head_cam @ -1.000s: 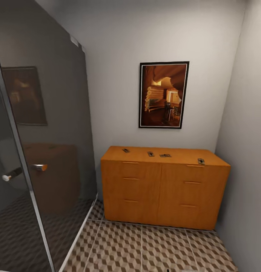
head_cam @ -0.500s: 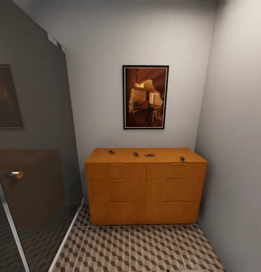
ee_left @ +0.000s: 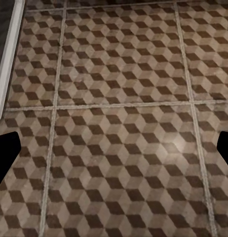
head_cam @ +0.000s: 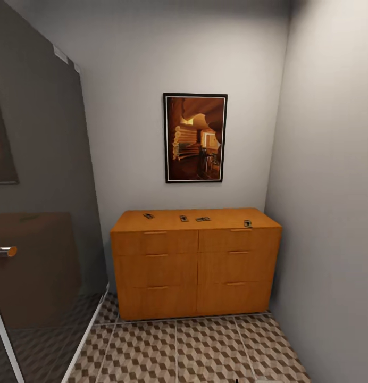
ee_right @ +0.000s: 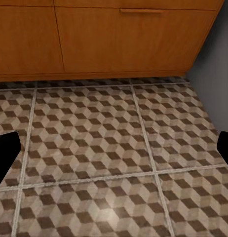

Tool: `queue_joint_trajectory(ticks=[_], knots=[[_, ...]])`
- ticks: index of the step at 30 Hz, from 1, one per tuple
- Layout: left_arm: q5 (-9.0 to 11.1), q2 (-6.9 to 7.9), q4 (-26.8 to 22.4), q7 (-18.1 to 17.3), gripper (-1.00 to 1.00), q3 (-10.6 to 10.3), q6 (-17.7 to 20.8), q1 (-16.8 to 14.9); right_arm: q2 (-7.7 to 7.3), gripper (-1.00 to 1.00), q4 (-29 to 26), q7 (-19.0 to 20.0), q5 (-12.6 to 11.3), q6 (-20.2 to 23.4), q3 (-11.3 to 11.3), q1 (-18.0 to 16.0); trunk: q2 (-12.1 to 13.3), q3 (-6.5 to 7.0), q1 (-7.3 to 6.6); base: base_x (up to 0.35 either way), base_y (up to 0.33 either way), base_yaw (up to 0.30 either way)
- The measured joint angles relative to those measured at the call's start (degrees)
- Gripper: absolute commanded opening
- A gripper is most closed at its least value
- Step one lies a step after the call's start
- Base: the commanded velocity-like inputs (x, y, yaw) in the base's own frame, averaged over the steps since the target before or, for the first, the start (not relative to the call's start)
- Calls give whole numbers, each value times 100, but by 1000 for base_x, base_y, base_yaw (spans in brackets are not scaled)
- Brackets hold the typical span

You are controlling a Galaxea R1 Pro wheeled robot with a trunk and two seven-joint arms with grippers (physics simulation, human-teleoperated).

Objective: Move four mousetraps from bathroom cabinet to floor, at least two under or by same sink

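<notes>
Head view has all four mousetraps strung across the cabinet top at 12 o'clock, none on the bathroom floor yet. Both claws spread wide, empty, low over tile, probably just parked for driving.

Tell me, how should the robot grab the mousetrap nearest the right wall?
Likely from above, pinching the long edges of the mousetrap. It lies flat on the cabinet top near the front edge, so only its thin sides offer grip. Its wire details are too small to judge.
</notes>
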Motion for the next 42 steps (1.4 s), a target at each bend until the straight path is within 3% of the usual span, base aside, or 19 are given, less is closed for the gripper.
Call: queue_joint_trajectory(ticks=[35, 39, 42], knots=[[0, -18, -3, -8, 100, -20, -3, 0, -3, 100, 0, -11, 8, 0, -7, 2, 0, -238, 0, 0, 0, 0], [0, -47, 1, -17, 100, -155, -3, 0, -7, 100, 0, -13, 8, 0, -11, 2, 0, -246, 0, 0, 0, 0], [3, -57, 7, -12, 100, -373, -1, 0, -8, 100, -5, -15, 8, 0, -14, 0, 0, -249, 0, 0, 0, 0]])
